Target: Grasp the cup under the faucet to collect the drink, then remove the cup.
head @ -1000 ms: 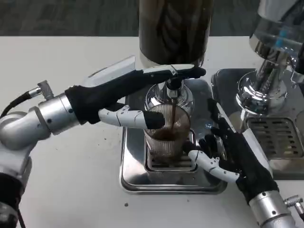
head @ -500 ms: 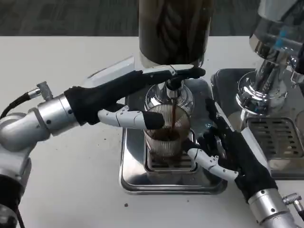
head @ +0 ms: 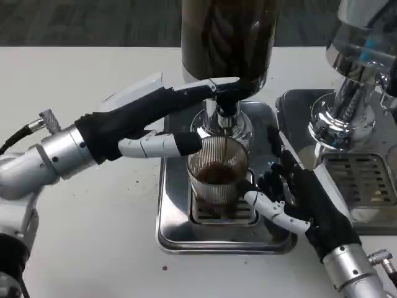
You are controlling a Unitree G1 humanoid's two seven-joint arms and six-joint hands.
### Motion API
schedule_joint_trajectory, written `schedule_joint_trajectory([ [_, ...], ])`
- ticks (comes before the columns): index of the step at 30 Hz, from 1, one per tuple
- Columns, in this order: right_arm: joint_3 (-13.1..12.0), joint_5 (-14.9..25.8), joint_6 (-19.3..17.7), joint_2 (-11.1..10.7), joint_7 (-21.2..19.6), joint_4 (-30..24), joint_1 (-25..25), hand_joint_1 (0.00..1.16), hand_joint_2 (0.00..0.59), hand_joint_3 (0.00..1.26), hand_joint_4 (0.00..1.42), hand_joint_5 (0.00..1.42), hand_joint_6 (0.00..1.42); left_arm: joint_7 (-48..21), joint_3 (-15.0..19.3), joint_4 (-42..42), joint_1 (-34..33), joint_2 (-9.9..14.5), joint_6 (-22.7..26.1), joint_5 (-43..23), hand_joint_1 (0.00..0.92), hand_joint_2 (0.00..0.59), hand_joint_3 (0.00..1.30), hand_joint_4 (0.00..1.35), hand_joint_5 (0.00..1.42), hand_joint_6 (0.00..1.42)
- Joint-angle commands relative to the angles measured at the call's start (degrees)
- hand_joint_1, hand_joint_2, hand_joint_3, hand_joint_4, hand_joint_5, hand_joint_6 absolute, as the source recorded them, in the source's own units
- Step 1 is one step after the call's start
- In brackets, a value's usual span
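1. The left hand (head: 155, 121) reaches in from the left with its fingers stretched out long. The upper fingers lie against the faucet (head: 224, 99) just under the dark drink tank (head: 227, 37). A lower finger points at the rim of the cup and ends just beside it. The hand holds nothing.
2. The cup (head: 217, 177) is clear ribbed plastic, upright, with dark brown drink filling its lower part. It stands on the grille of the steel drip tray (head: 173, 230), straight under the faucet.
3. The right hand (head: 298, 198) is on the cup's right side. Its white thumb touches the cup's lower wall; whether the dark fingers behind also press on it I cannot tell.
4. Farther right stands a second chrome dispenser (head: 353, 93) over its own tray.
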Motion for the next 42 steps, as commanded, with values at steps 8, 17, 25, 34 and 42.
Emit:
schedule_joint_trajectory([
  [8,-0.44,0.59,-0.98,0.23,0.15,0.16,0.24,0.57,0.242,0.0,0.0,0.0,0.08,-4.95,4.63,-2.05,1.34,-1.81,4.35,-5.7,0.0,0.068,0.18,0.13,0.13,0.06],
  [17,-0.5,0.42,-1.19,-0.04,0.2,-0.22,0.23,0.57,0.237,0.0,0.0,0.0,0.08,-4.11,8.56,-4.27,4.7,-0.94,5.01,-6.45,0.0,0.065,0.18,0.13,0.14,0.08],
  [25,-0.28,0.32,-1.33,-0.19,0.54,-0.04,-0.21,0.56,0.236,0.0,0.0,0.0,0.08,-1.32,11.33,-2.96,8.15,0.17,5.13,-4.74,0.0,0.063,0.18,0.13,0.14,0.08],
  [34,0.03,0.1,-1.17,-0.66,1.74,0.39,-1.35,0.57,0.22,0.0,0.0,0.0,0.05,3.09,12.5,0.56,11.5,0.56,5.42,-1.3,0.0,0.07,0.18,0.14,0.14,0.09],
  [42,0.3,-0.26,-0.87,-1.15,3.0,0.96,-2.16,0.56,0.213,0.0,0.0,0.0,0.03,4.85,12.54,4.06,12.57,0.68,5.32,0.79,0.0,0.074,0.18,0.14,0.14,0.09],
])
